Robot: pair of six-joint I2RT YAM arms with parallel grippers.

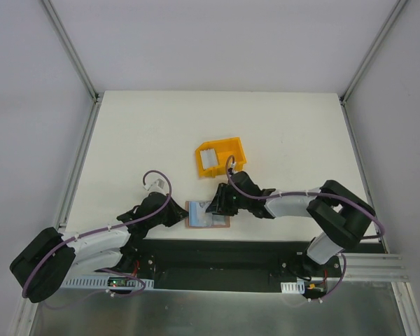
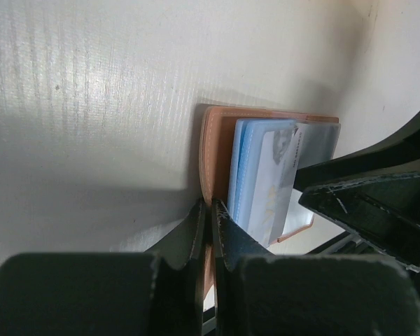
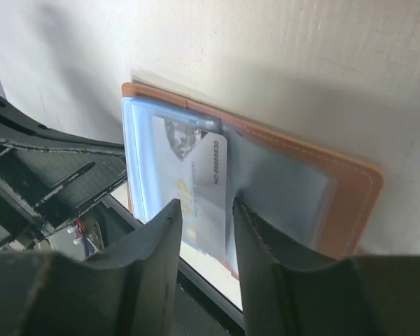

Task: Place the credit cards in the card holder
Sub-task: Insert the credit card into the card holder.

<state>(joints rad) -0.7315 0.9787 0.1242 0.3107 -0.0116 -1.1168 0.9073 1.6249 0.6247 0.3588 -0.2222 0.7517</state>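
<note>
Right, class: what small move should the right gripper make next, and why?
Probably nudge the card deeper into the card holder: the right gripper stands open around it, the card juts skewed from its sleeve, and the left gripper pins the holder.

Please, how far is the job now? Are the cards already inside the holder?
Done: one credit card lies in the clear sleeve of the open card holder; whether it is fully in, I cannot tell. In hand: the left gripper is shut on the holder's brown edge, and the right gripper has its jaws apart over that card. Left: seemingly another card lies in the yellow bin.
</note>
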